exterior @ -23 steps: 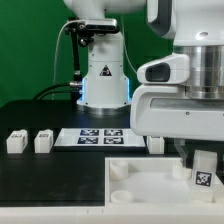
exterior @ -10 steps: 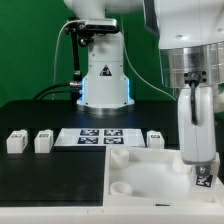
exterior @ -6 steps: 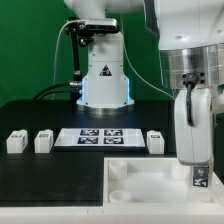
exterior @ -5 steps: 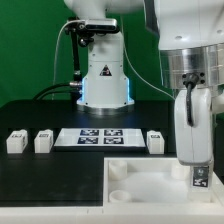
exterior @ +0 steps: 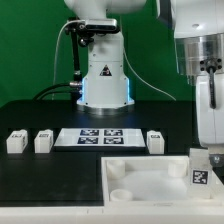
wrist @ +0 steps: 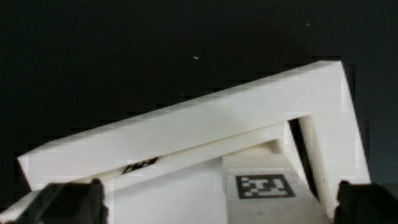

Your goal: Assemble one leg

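Gripper [exterior: 200,172] open above leg [exterior: 200,176] at tray [exterior: 140,180] corner, far from robot base; misalignment w/ socket could jam or tip it.

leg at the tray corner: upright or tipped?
Upright. The leg stands on end at the tray's corner on the exterior view's right, tag facing the camera, directly under the gripper.

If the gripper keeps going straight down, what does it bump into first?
Probably the leg with the black-and-white tag, standing in the white tray right under the gripper. How close the fingers are, I can't tell.
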You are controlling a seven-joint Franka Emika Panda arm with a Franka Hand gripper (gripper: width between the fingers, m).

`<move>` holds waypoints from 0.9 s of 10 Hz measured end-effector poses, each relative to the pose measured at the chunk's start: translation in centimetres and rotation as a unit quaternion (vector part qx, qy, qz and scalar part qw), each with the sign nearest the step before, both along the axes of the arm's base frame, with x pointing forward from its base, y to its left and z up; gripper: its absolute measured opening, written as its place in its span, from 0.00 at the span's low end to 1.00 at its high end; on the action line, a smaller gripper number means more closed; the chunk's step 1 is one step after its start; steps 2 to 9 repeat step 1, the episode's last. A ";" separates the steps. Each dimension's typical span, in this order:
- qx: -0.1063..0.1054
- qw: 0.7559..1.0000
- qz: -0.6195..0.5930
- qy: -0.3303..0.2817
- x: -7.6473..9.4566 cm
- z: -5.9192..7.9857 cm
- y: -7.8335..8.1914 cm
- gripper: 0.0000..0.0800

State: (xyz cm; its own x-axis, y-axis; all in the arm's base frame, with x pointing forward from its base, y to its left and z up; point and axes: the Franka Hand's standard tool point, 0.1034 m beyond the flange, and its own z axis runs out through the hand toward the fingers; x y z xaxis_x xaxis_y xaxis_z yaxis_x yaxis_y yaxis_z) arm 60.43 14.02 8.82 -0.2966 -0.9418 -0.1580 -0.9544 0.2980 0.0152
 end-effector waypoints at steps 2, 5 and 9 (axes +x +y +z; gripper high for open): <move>0.000 1.000 0.001 0.000 0.0 0.0 0.0 0.81; 0.000 1.000 0.001 0.000 0.0 0.0 0.0 0.81; 0.000 1.000 0.001 0.000 0.0 0.0 0.0 0.81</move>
